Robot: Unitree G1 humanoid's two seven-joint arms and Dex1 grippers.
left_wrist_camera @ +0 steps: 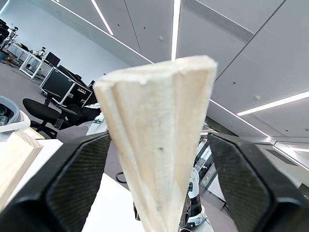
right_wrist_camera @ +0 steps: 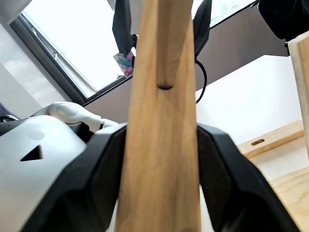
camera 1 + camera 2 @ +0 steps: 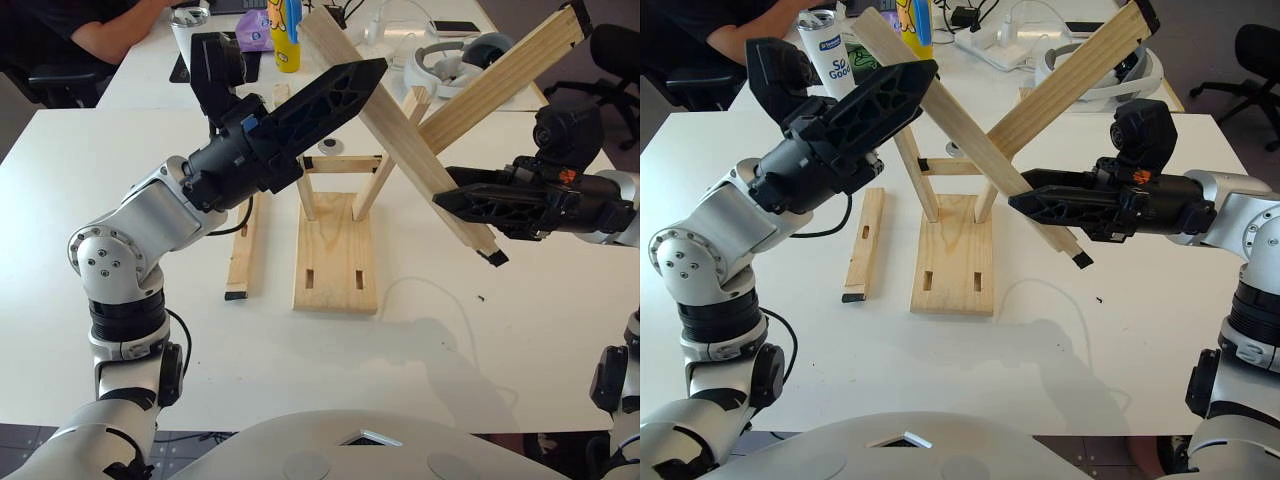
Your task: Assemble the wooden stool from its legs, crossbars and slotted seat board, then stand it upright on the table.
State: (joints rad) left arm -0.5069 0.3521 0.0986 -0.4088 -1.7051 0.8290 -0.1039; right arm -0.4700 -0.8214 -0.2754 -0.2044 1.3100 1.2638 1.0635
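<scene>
Head cam: you've got L gripper [image 3: 365, 75] clamped on leg [image 3: 400, 135] near its top and R gripper [image 3: 445, 200] clamped low on it, above seat board [image 3: 335, 245]. 2nd leg [image 3: 510, 70] crosses behind, lower end hidden. L wrist: fingers [image 1: 82, 183] flank leg end. R wrist: fingers [image 2: 96, 183] hug leg.

Blue lettering is printed on the white cup [image 3: 830, 55] at the far left; it is brand print and is not read off. Coloured print is carried by the yellow bottle [image 3: 287, 35] beside it, too small to be made out.
</scene>
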